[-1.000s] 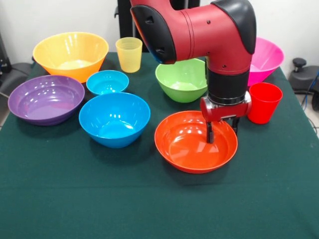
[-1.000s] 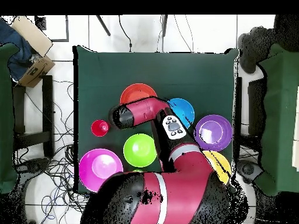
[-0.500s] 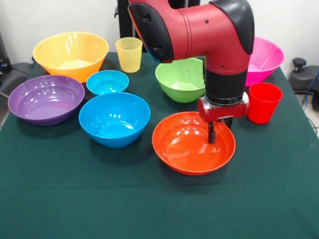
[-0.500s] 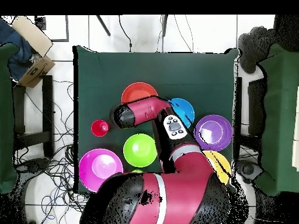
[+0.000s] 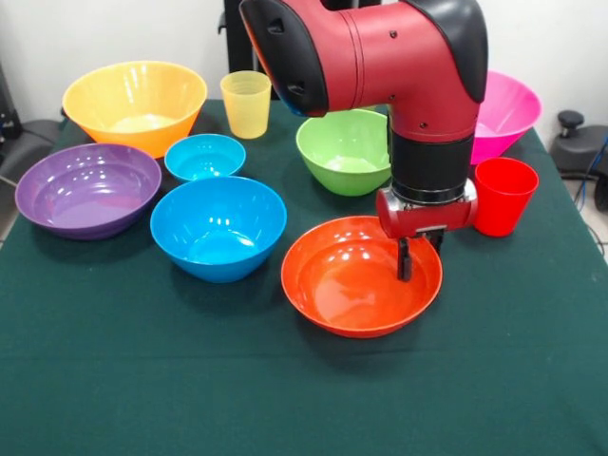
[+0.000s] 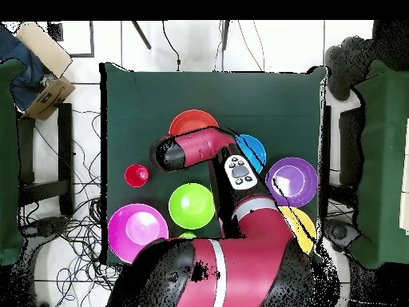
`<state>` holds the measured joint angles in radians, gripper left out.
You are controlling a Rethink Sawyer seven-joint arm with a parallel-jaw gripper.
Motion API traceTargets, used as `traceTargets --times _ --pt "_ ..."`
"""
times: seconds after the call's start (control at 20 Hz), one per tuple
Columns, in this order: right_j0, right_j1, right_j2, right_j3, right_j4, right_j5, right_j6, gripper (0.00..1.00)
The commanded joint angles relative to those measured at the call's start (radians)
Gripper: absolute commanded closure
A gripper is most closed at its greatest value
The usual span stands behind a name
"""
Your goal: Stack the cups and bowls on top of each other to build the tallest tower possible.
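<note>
Red-orange bowl (image 5: 359,275) near table centre, far rim pinched by gripper (image 5: 411,258), no tower begun; next, probably lifting and carrying toward big blue bowl (image 5: 218,226) for nesting

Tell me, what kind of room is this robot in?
Probably a robot lab or test room. A green-covered table holds bright plastic bowls, the red arm works over them, and loose cables trail across the tiled floor.

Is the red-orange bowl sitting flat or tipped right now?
Flat: the red-orange bowl has its base on the table, rim level in the front view.
</note>
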<state>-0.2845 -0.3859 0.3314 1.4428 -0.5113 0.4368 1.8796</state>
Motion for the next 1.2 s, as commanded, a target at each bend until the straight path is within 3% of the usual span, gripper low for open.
traceTargets --times 0.05,0.35,0.65,1.2 --pt "0.016 0.051 -0.03 -0.047 -0.027 0.05 0.008 1.0" --pt "-0.007 0.01 0.014 -0.07 -0.026 0.093 -0.076 1.0" --pt "-0.048 -0.125 0.101 -0.149 0.094 0.426 -0.207 1.0" --pt "-0.133 -0.268 0.222 -0.146 0.157 0.593 -0.29 1.0"
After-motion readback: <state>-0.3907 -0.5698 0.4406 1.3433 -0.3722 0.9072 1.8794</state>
